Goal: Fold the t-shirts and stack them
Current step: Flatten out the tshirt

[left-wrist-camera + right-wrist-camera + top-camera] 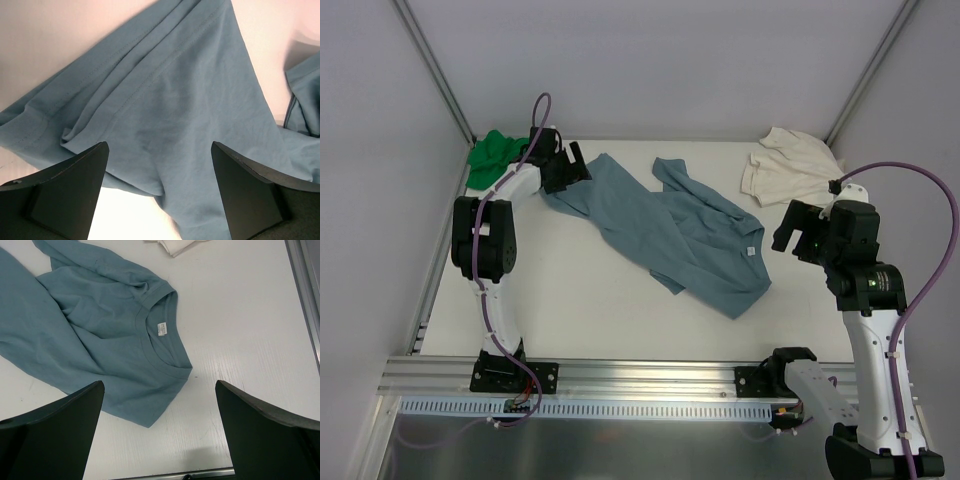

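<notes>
Black left gripper [568, 170]: jaws wide apart, empty, over the far-left end of the blue-grey t-shirt [660, 228]. Black right gripper [798, 236]: jaws wide apart, empty, near the right edge of the table [600, 310]. Mid-table: that shirt, crumpled, white neck tag [162, 328] showing. Far-left corner: green t-shirt [492, 155]. Far-right corner: cream t-shirt [790, 165].
</notes>
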Motion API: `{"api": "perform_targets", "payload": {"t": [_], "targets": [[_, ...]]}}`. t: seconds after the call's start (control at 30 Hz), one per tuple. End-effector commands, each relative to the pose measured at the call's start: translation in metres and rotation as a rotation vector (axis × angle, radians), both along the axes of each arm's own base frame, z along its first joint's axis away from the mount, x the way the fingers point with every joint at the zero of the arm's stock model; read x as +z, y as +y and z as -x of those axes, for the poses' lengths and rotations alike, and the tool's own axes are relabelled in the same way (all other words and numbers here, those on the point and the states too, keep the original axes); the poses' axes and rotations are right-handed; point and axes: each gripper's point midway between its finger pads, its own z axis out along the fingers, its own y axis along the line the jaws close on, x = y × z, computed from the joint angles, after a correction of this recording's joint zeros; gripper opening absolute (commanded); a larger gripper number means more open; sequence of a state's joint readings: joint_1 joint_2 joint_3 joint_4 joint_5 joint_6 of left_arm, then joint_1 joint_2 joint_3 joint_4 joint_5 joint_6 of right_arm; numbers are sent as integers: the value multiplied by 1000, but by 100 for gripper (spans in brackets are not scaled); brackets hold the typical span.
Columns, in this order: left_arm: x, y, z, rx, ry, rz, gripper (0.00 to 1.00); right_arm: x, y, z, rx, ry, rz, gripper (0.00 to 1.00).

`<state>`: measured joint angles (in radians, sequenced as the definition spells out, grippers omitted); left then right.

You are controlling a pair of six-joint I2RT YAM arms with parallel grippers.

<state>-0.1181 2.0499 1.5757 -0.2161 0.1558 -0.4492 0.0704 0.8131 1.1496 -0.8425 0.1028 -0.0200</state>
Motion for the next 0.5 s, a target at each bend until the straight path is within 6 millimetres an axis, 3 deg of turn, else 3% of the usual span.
{"api": "perform_targets", "payload": {"t": [0.0, 0.23, 0.47], "targets": [[4, 3, 1, -7, 13, -21, 86, 5, -3, -3, -3, -20, 32, 100], [-10, 29, 12, 15, 44, -155, 87, 4, -1, -3, 4, -17, 27, 99], [-27, 35, 17, 29, 78, -188, 86, 5, -3, -1, -1, -23, 37, 99]]}}
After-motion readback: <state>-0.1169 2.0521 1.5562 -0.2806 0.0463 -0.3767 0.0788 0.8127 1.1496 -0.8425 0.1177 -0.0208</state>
